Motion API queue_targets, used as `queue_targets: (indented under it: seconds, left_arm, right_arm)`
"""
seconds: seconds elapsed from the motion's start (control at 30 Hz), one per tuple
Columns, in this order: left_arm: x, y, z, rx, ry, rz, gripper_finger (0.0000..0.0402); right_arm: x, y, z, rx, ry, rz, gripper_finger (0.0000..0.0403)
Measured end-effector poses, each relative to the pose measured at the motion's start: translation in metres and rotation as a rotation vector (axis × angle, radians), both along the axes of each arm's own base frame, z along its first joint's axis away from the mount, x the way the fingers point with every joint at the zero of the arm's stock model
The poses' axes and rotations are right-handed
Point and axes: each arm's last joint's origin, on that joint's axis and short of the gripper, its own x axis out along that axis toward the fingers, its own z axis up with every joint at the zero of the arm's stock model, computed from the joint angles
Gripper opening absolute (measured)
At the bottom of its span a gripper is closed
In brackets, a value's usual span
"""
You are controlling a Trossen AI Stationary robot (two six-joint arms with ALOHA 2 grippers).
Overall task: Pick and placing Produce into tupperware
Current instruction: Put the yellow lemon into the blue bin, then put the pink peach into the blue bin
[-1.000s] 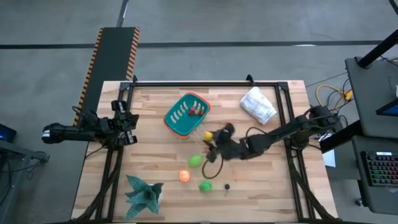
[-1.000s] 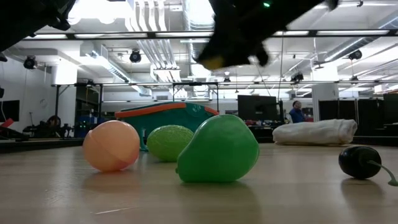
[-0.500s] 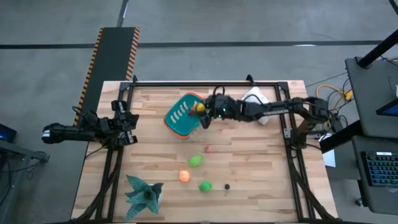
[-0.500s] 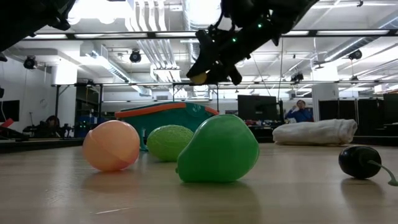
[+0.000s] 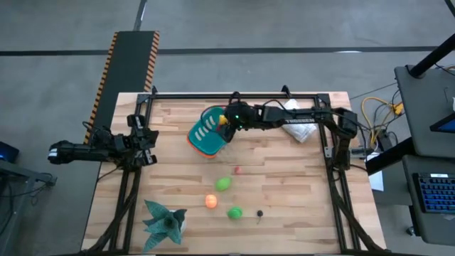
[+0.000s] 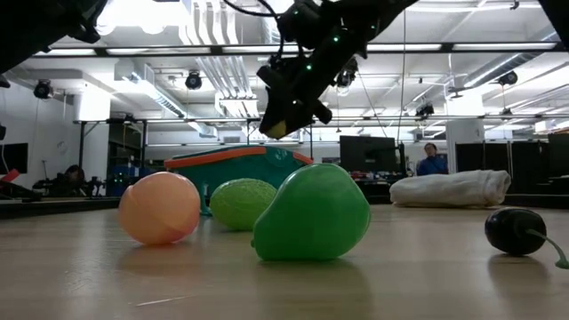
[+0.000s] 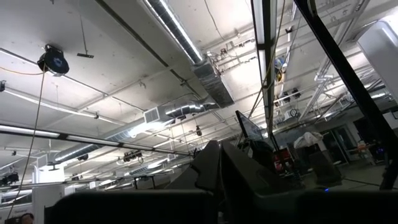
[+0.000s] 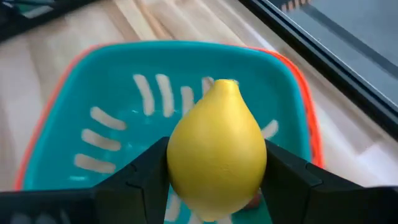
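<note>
My right gripper hangs over the teal, orange-rimmed tupperware, shut on a yellow lemon-shaped toy. In the right wrist view the tub's slotted floor lies straight beneath the lemon. Still on the table are a light green piece, an orange ball, a green pear shape, a small dark piece and a tiny red piece. My left gripper waits at the table's left edge. My right gripper pinches the yellow lemon across its widest part, one finger on each side. The fingers come from the table's right, slanting down. The lemon is lifted clear above the tub's inside, its pointed end facing away from the wrist.
A white cloth bundle lies at the far right, partly under the right arm. A teal leafy star sits at the near left corner. Black frame rails run along the table's far, left and right sides.
My right gripper has carried the yellow lemon away from the table's middle toward the far side, ending above the tub. Most of that travel came early; lately it only crept left. The other produce has stayed where it was.
</note>
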Motion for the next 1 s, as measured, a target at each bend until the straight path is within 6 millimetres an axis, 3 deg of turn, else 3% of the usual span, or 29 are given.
queue_targets:
  seconds: [0.2,0.47,0.63,0.83,1.0]
  left_arm:
    - [0.000,0.000,0.000,0.000,0.004,0.000,0.0000]
    - [0.000,0.000,0.000,0.000,0.000,0.000,0.0000]
    - [0.000,0.000,0.000,0.000,0.001,0.000,0.0000]
    - [0.000,0.000,0.000,0.000,0.000,0.000,0.0000]
    - [0.000,0.000,0.000,0.000,-0.002,0.000,0.0000]
  right_arm:
    - [0.002,-0.007,-0.006,0.034,0.089,-0.026,0.0192]
    - [0.004,-0.008,-0.011,0.037,0.094,-0.017,0.0312]
    - [-0.008,-0.004,0.005,0.031,0.118,0.004,0.0346]
    - [-0.037,0.033,0.040,0.078,0.178,0.166,0.0338]
    - [-0.049,0.078,0.037,0.072,0.218,0.307,0.0326]
